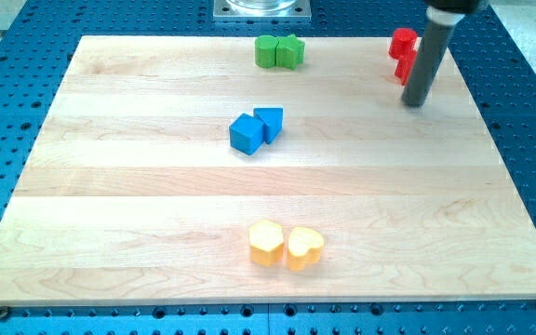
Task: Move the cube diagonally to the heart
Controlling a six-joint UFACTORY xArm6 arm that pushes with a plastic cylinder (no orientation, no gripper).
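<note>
A blue cube [245, 135] lies left of the board's middle, touching a second blue block [270, 122] on its upper right. A yellow heart [305, 247] lies near the view's bottom centre, touching a yellow hexagon-like block [266, 243] on its left. My tip [416, 102] is at the view's top right, far from the blue cube and the heart. It stands just right of and below two red blocks [402, 44], and the rod partly hides the lower one [403, 70].
Two green blocks [267, 51] [289, 51] touch each other at the view's top centre. The wooden board [110, 186] sits on a blue perforated table. A metal base shows at the top edge.
</note>
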